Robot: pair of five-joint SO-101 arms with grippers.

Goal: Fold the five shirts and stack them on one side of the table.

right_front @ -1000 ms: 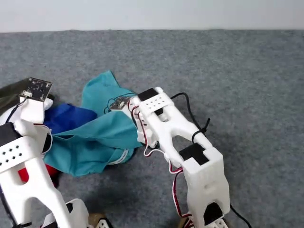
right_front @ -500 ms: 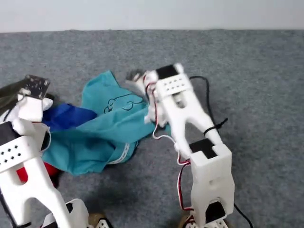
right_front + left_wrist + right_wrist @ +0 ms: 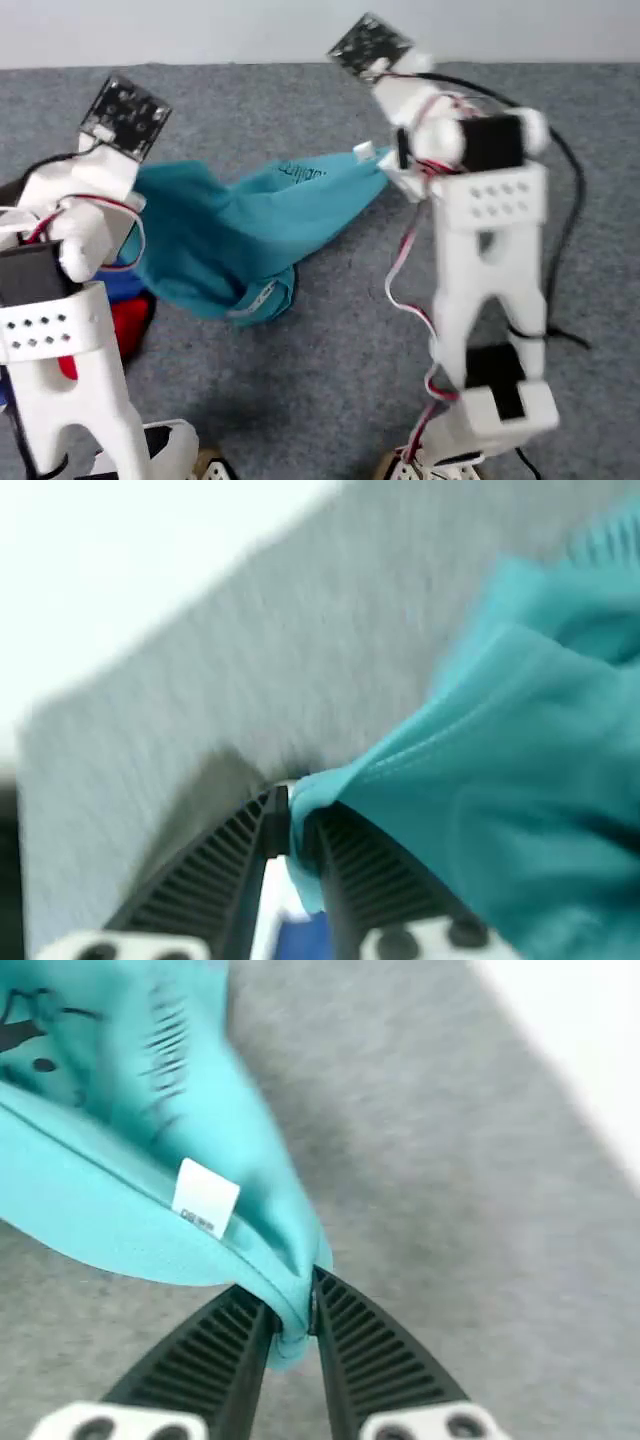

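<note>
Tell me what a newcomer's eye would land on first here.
A teal shirt is stretched over the grey table between the two grippers. The left gripper is shut on one edge and the right gripper on the other, close to a white label. A red shirt and a blue shirt lie bunched near the left gripper.

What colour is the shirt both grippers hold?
Teal; the teal fabric shirt shows best in the high view.

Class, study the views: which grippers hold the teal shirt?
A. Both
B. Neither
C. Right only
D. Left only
A: in the wrist views, the left gripper and the right gripper are each shut on an edge of the teal shirt.
</note>
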